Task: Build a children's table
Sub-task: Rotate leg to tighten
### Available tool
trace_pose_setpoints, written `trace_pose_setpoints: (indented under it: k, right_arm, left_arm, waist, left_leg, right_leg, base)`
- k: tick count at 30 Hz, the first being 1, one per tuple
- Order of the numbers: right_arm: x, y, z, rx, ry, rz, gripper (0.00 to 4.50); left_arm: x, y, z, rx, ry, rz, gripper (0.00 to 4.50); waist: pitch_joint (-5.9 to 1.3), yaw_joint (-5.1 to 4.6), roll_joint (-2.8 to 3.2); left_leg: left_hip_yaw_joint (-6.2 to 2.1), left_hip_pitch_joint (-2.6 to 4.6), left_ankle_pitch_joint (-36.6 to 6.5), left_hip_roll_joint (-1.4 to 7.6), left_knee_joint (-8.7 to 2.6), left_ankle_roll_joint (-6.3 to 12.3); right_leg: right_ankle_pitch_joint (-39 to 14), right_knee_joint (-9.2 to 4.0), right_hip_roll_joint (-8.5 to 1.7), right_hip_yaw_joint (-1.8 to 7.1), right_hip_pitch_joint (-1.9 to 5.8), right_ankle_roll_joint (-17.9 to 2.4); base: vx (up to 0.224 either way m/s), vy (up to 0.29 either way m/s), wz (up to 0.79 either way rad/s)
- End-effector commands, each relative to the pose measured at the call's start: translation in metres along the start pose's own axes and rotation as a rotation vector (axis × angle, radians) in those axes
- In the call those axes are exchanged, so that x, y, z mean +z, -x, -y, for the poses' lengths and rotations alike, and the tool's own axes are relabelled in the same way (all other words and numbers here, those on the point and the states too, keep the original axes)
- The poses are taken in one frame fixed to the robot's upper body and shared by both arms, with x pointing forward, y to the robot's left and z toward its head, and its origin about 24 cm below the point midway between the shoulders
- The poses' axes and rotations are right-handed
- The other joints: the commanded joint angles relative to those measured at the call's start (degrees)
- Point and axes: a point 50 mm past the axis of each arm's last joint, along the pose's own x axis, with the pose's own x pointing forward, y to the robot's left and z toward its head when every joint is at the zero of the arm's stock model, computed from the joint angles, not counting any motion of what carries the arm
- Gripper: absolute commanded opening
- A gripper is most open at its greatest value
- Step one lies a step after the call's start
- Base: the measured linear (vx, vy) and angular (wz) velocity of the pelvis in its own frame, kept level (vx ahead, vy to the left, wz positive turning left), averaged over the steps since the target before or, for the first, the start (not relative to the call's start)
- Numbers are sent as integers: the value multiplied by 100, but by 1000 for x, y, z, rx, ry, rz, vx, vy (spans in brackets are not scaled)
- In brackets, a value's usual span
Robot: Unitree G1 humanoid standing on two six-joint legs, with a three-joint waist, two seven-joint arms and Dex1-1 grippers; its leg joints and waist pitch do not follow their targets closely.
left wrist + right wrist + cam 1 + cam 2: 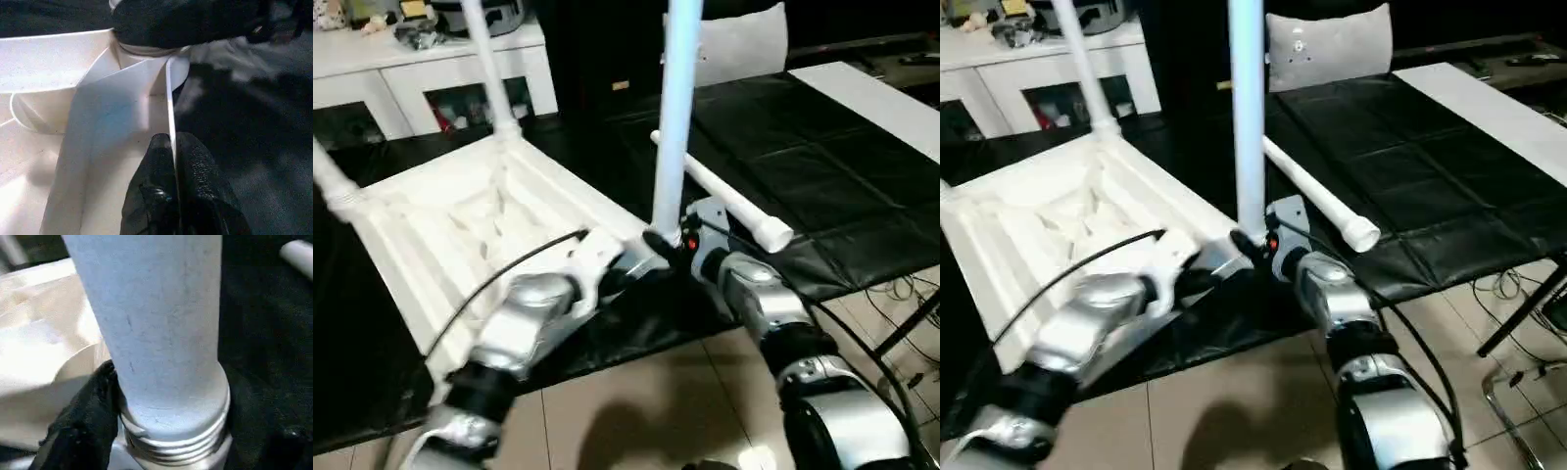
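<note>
The white tabletop point(460, 235) lies upside down on a black mat point(822, 166), ribbed underside facing up. Two legs already stand in its far corners — one at the far right corner point(489, 69), one at the left edge point(333, 181). My right gripper point(668, 240) is clasped around the base of a third leg point(675, 117), which stands upright at the near right corner; from my right wrist I see its threaded end point(171, 440) with one black finger point(83, 426) pressed against it. My left gripper point(171, 196) is pressed together, pinching a thin upright rib of the tabletop point(169, 107) just beside that corner socket. The fourth leg point(724, 201) lies loose on the mat just behind my right gripper. A white cabinet point(421, 78) stands at the far left.
</note>
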Motion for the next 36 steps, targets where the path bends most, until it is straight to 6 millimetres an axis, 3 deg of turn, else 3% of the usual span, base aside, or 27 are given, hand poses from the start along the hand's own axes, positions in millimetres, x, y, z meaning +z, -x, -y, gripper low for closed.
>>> trace_pose_setpoints:
  k: [1,3,4,5,6,7,9,10,11,12,15,16,17,20,24,25,26,29,30,36]
  right_arm:
    - [-4,-6,-11,26,-25,-9,377]
    - [-2,0,-5,56,-29,28,387]
    - [-2,0,-5,56,-29,28,389]
    - [-2,13,4,119,0,56,404]
    - [-2,13,4,119,0,56,404]
    - [-3,18,7,143,20,61,429]
    - [-2,29,13,199,68,74,431]
    - [-1,38,20,227,92,78,437]
    - [-1,38,20,227,92,78,444]
    - [0,43,24,244,107,80,444]
    - [5,56,34,291,163,70,444]
    - [7,61,37,319,190,63,444]
    - [10,66,39,353,217,50,444]
    - [13,75,42,455,299,-13,444]
    - [13,79,37,609,355,-110,444]
    - [12,79,35,638,354,-122,444]
    - [12,79,33,666,355,-136,444]
    - [9,77,28,722,372,-178,444]
    - [8,77,27,735,372,-189,417]
    - [6,71,19,804,332,-228,373]
  left_arm:
    - [29,-8,18,-74,-53,129,0]
    - [25,-6,11,-55,-78,98,0]
    - [25,-6,11,-55,-78,98,0]
    - [17,-1,3,-58,-126,61,0]
    - [17,-1,3,-58,-126,61,0]
    - [14,1,0,-62,-140,48,0]
    - [9,4,-4,-78,-154,31,0]
    - [4,7,-5,-106,-172,15,0]
    - [4,7,-5,-106,-172,15,0]
    - [2,9,-6,-125,-185,3,0]
    - [-6,14,-9,-191,-232,-34,0]
    - [-8,17,-9,-226,-252,-44,0]
    - [-11,20,-9,-267,-274,-55,0]
    - [-18,29,-9,-391,-335,-92,0]
    - [-25,39,-10,-524,-415,-154,0]
    - [-25,40,-10,-536,-423,-161,0]
    - [-26,41,-11,-549,-431,-167,0]
    - [-27,42,-10,-583,-450,-178,0]
    - [-27,42,-10,-593,-454,-181,0]
    - [-26,41,-4,-652,-462,-167,0]
  waist:
    - [-416,79,-66]
    - [-429,143,-32]
    - [-434,164,-45]
    - [-438,203,-54]
    - [-425,226,-27]
    - [-416,268,-50]
    - [-399,290,-41]
    - [-390,311,55]
    - [-390,311,55]
    - [-383,302,0]
    - [-376,306,36]
    - [-374,304,17]
    - [-369,315,49]
    - [-386,322,31]
    - [-396,351,44]
    - [-400,365,17]
    - [-396,388,36]
    - [-396,457,10]
    - [-395,460,14]
    - [-393,454,0]
  left_leg:
    - [-8,-53,-629,145,-349,643]
    - [3,-47,-470,144,-322,783]
    - [5,-60,-411,142,-317,834]
    - [8,-64,-337,140,-309,905]
    - [6,-69,-359,137,-310,939]
    - [16,-64,-436,155,-312,969]
    - [18,-62,-532,154,-325,939]
    - [6,-34,-749,158,-341,811]
    - [6,-34,-749,158,-341,811]
    - [12,-24,-887,175,-352,728]
    - [-5,-33,-1005,168,-366,655]
    - [-1,-37,-1058,167,-369,635]
    - [-5,-26,-1106,162,-368,640]
    - [0,-34,-1034,169,-357,653]
    - [-1,-35,-960,179,-350,708]
    - [8,-33,-942,185,-345,729]
    - [9,-27,-927,195,-347,739]
    - [5,-19,-919,213,-359,684]
    - [5,-19,-921,217,-362,668]
    - [9,-14,-950,209,-367,589]
  right_leg:
    - [-1238,-331,-310,260,350,-1157]
    - [-955,-291,-316,266,353,-1268]
    - [-886,-284,-316,262,366,-1278]
    - [-779,-271,-316,260,368,-1309]
    - [-807,-283,-310,254,372,-1274]
    - [-931,-297,-312,257,368,-1232]
    - [-1110,-323,-313,255,368,-1171]
    - [-1468,-355,-319,249,353,-1082]
    - [-1468,-355,-319,249,353,-1082]
    - [-1586,-384,-307,253,344,-1038]
    - [-1594,-382,-298,252,355,-1040]
    - [-1658,-382,-299,253,359,-1012]
    - [-1726,-396,-295,247,350,-1002]
    - [-1631,-376,-292,251,355,-1019]
    - [-1448,-348,-291,250,348,-1135]
    - [-1397,-329,-295,259,351,-1173]
    - [-1381,-330,-295,264,341,-1193]
    - [-1380,-312,-310,275,340,-1211]
    - [-1386,-313,-311,278,339,-1203]
    - [-1538,-327,-317,282,343,-1149]
  base:
    - [0,0,0]
    - [0,0,0]
    - [0,0,0]
    - [0,0,0]
    - [0,0,0]
    - [0,0,0]
    - [0,0,0]
    - [0,0,0]
    - [0,0,0]
    - [0,0,0]
    - [0,0,0]
    - [0,0,0]
    - [0,0,0]
    - [0,0,0]
    - [0,0,0]
    - [0,0,0]
    - [0,0,0]
    - [0,0,0]
    - [0,0,0]
    - [0,0,0]
